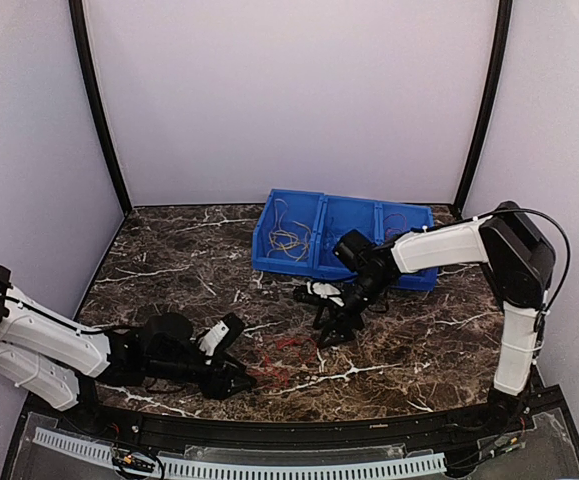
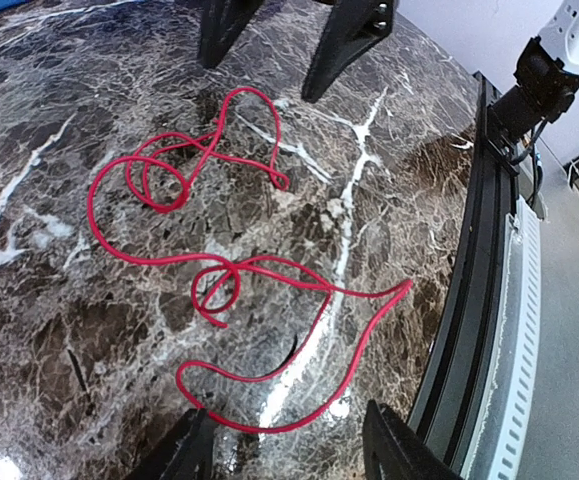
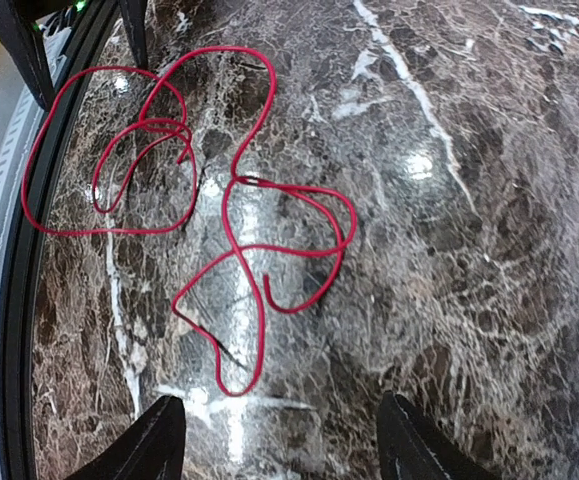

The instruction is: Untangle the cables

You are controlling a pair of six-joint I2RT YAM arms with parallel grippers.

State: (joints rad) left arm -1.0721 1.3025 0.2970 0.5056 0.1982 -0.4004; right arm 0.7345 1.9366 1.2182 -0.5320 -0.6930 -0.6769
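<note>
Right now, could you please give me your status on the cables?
Left gripper and right gripper open, empty. Red cable looped on table between them. Bin behind, not in the way.

Top camera overlooks the whole table (image 1: 169,270); both wrist cameras look closely down at the same red cable (image 3: 234,250).

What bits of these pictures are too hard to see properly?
- Top view: the red cable is tiny and blurry; its crossings cannot be followed.
- Top view: the wires in the blue bin are too small to count; the right arm hides part of its right compartment.
- Wrist views: the bottom edge cuts off the fingers of the left tool and right tool.
</note>
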